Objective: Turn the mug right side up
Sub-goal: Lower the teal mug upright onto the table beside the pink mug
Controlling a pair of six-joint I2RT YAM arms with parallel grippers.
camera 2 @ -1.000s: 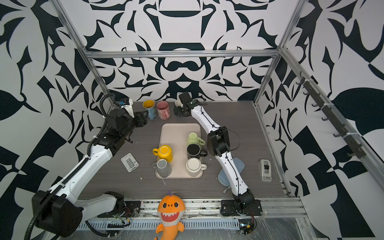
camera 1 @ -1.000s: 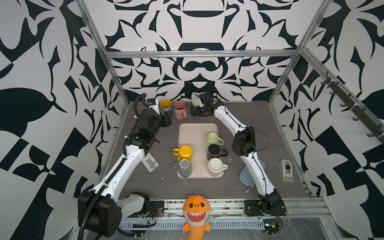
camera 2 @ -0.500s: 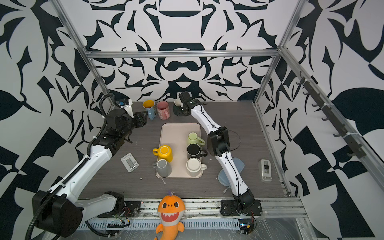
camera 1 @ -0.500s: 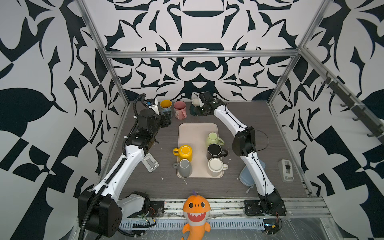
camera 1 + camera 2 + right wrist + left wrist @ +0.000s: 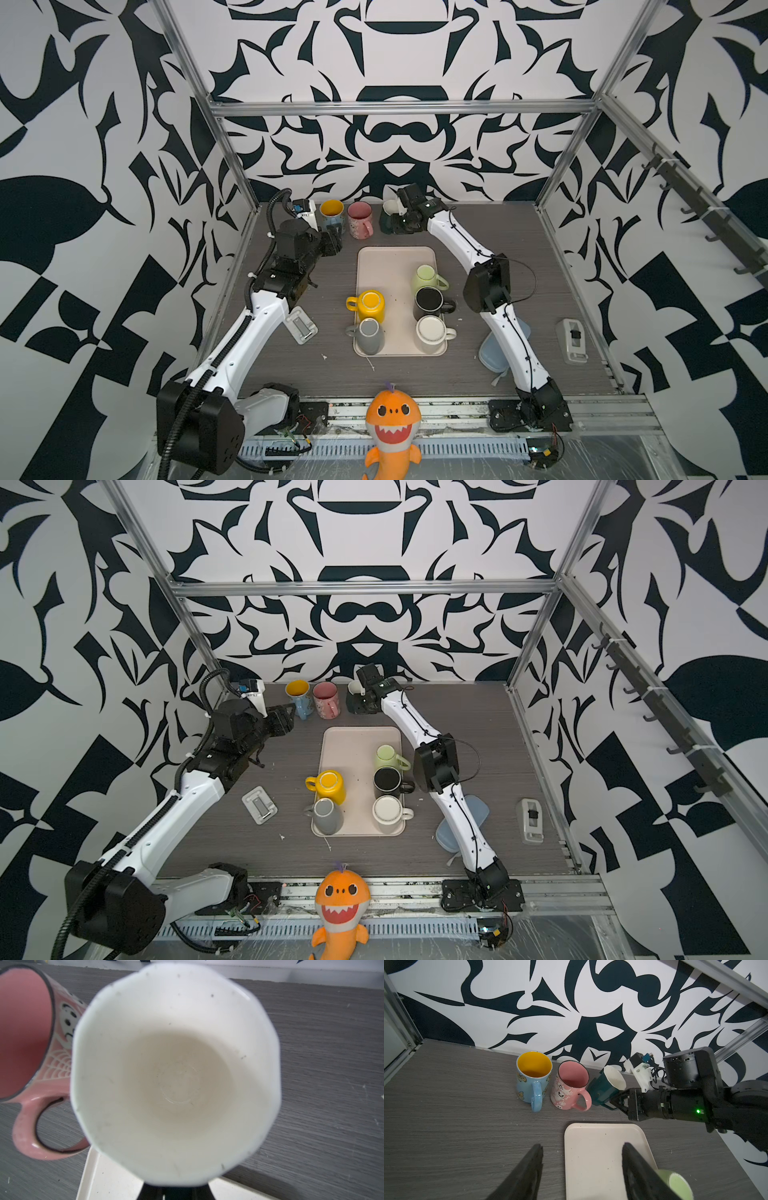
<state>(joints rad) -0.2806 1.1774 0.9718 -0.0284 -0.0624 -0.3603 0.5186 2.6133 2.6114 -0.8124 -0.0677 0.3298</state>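
Two arms flank the cream tray [image 5: 395, 266] on the desk [image 5: 519, 232]; beyond the tray's far edge, the right claw [image 5: 616, 1098] pinches the dark green mug [image 5: 604, 1088] by its handle side, mouth tilted up, just beside the pink mug [image 5: 569, 1086]. By my judgement, righting is nearly finished, and the next move calls for levelling the base, then releasing. Compared with a second ago, little differs; the left claw [image 5: 581, 1169], jaws half-spread and empty, has stayed put.

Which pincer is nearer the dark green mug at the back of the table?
Right. The right pincer is shut on the dark green mug, holding it tilted beside the pink mug. The left pincer hangs open, apart from it, left of the tray's far end.
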